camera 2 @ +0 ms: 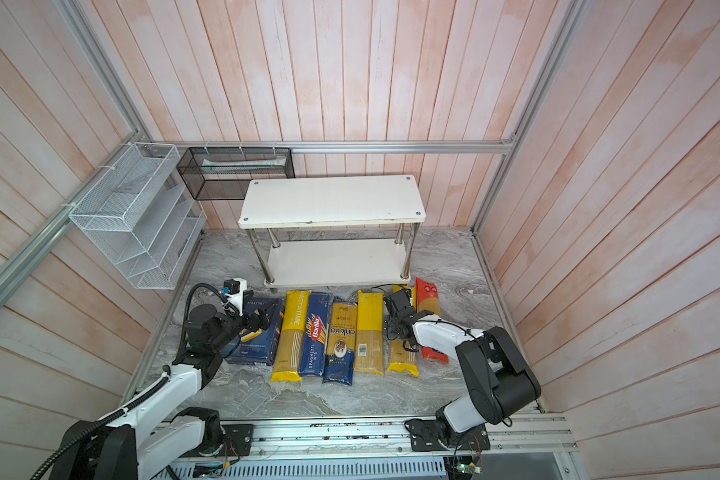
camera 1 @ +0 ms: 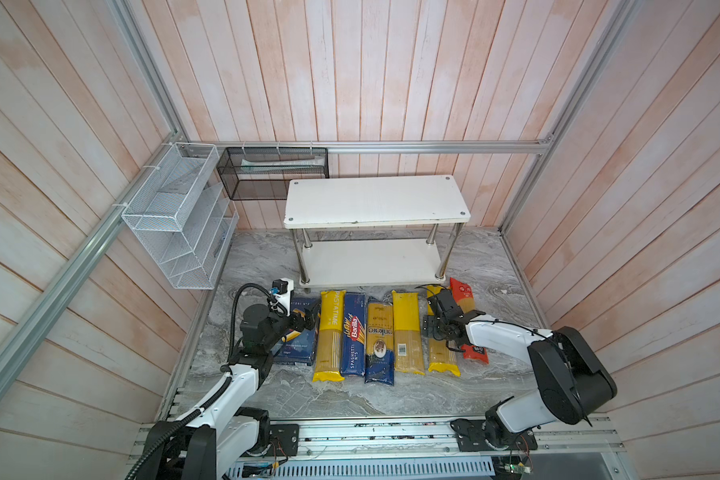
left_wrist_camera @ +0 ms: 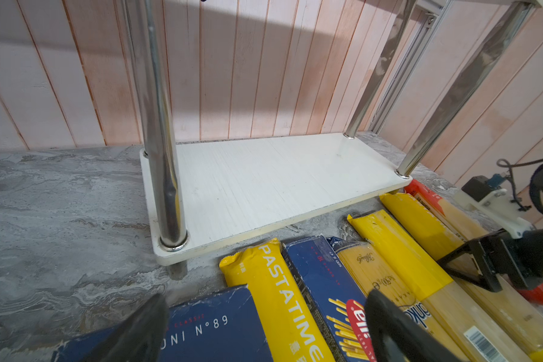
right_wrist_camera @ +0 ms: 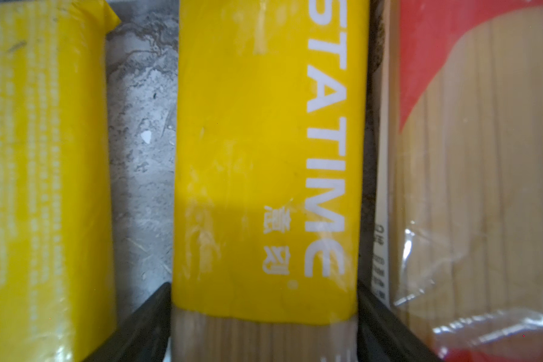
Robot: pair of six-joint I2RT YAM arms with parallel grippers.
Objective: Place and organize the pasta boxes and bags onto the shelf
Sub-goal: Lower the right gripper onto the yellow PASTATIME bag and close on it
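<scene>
The white two-tier shelf stands bare at the back. In front of it lie, left to right, a wide Barilla box, a yellow PASTATIME bag, a Spaghetti box, a clear blue-ended bag, a barcoded yellow bag, another yellow PASTATIME bag and a red bag. My left gripper hovers open over the wide box's right edge. My right gripper is down on that second PASTATIME bag, a finger pressed against each long side. The bag still lies on the table.
A white wire rack hangs on the left wall and a black mesh basket on the back rail. Chrome posts border the lower board. Wooden walls enclose three sides.
</scene>
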